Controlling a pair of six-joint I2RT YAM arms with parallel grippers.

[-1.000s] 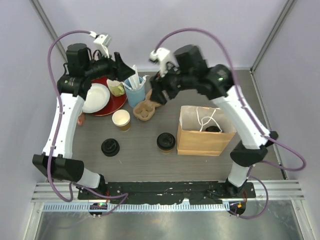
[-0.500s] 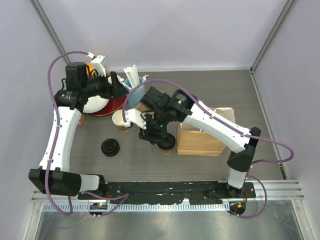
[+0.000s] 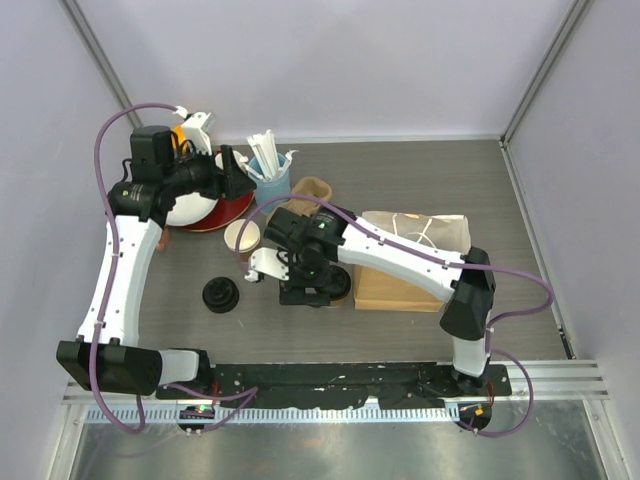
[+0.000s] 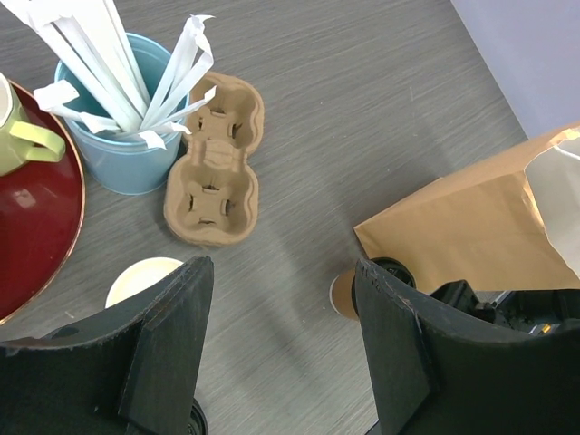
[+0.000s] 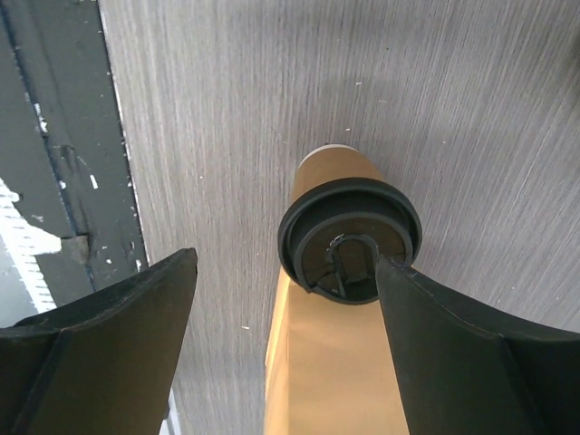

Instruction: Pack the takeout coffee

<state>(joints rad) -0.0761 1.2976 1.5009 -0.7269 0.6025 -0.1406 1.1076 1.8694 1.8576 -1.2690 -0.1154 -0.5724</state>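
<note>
You work in a robotics lab cell: bare pale walls (image 3: pixel 350 60), aluminium frame posts (image 3: pixel 545 65), a grey wood-grain table (image 3: pixel 520 200), and cabled arms (image 3: pixel 120 270) bolted to a black base plate (image 3: pixel 330 378) at its near edge.

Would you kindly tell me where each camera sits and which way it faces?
Top external: above and behind the bases, facing down on the table; left arm and right arm show.
Left wrist: on the left arm, facing down at the cup carrier past its open fingers.
Right wrist: facing down on the lidded cup, between its open fingers.
Both wrist views share that cup.
</note>
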